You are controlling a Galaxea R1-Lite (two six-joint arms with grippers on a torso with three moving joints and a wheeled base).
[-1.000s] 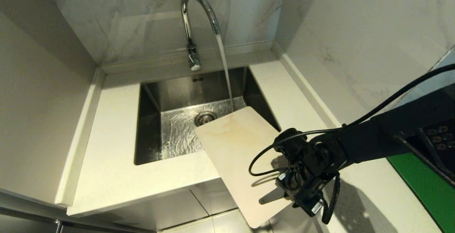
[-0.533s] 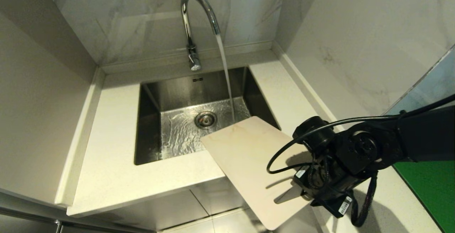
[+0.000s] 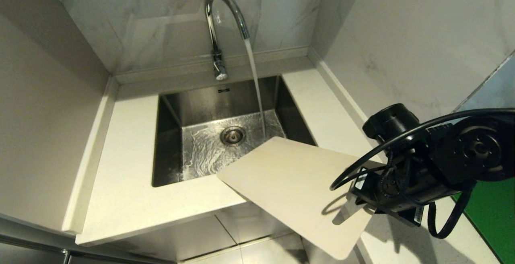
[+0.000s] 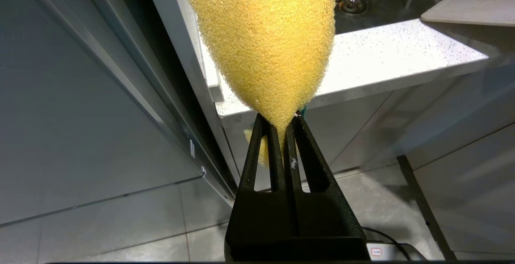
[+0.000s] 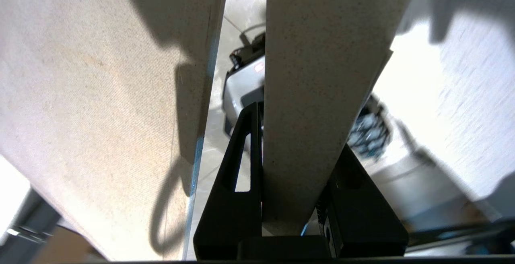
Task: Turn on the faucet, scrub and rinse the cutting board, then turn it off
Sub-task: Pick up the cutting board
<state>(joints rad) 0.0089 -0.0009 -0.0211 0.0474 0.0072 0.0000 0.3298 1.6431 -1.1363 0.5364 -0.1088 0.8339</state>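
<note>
the cutting board [image 3: 293,187] is pinched at its slotted end by the right tool [image 5: 297,143], held over the desk [image 3: 128,199] edge beside the sink [image 3: 169,111]. water runs from the faucet [image 3: 219,18]. a yellow sponge [image 4: 261,34] is squeezed in the left tool [image 4: 283,131].

Right gripper [image 3: 354,207] fingertips hidden behind the cutting board [image 3: 293,187] — sponge [image 4: 261,34] top cut off above the counter [image 4: 382,54].
</note>
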